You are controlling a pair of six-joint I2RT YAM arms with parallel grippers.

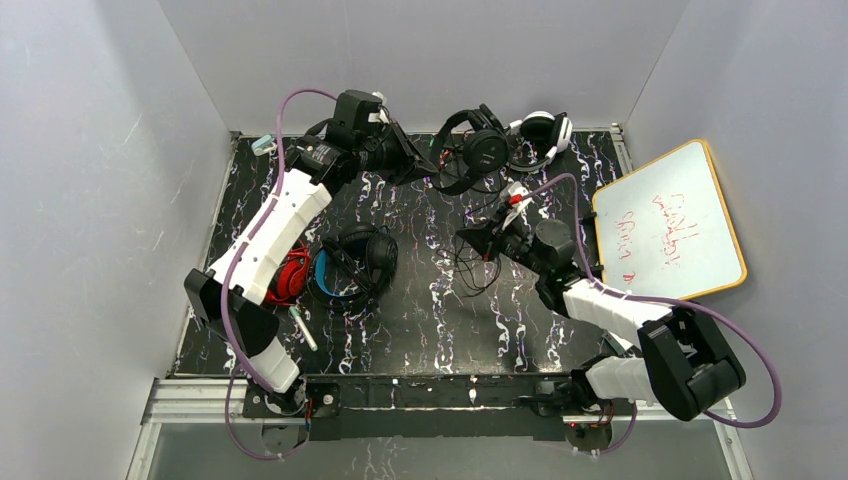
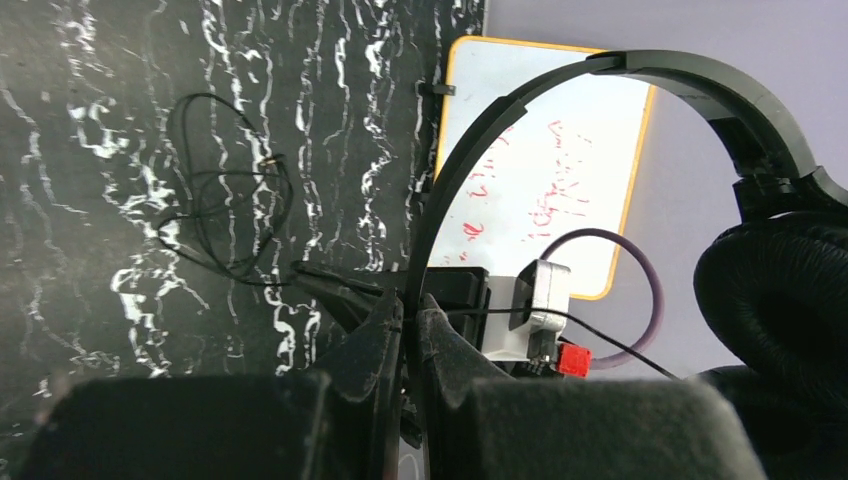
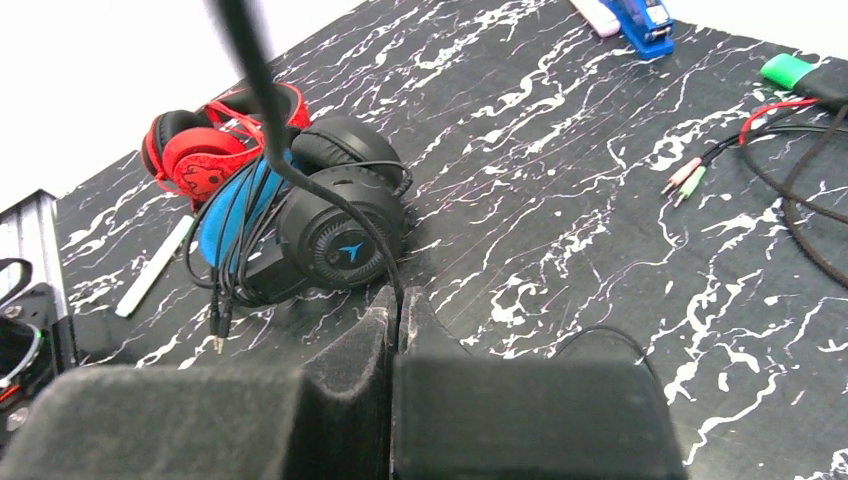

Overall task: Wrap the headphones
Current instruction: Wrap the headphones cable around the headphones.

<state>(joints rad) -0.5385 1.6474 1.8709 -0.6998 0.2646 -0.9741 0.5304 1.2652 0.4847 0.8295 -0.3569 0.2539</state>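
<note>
Both clenched: left hand point(image 2: 410, 312) on a thin curved headband point(image 2: 650, 64), right hand point(image 3: 393, 302) on wiry black cable point(image 3: 257, 80).

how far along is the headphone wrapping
Looks done: the black pair with blue headband has cable coiled around it, beside the red pair. In hand: the left gripper is shut on the headband of the all-black pair, and the right gripper pinches a thin cable. Left: more cable lies in loose loops on the table, unwrapped.
</note>
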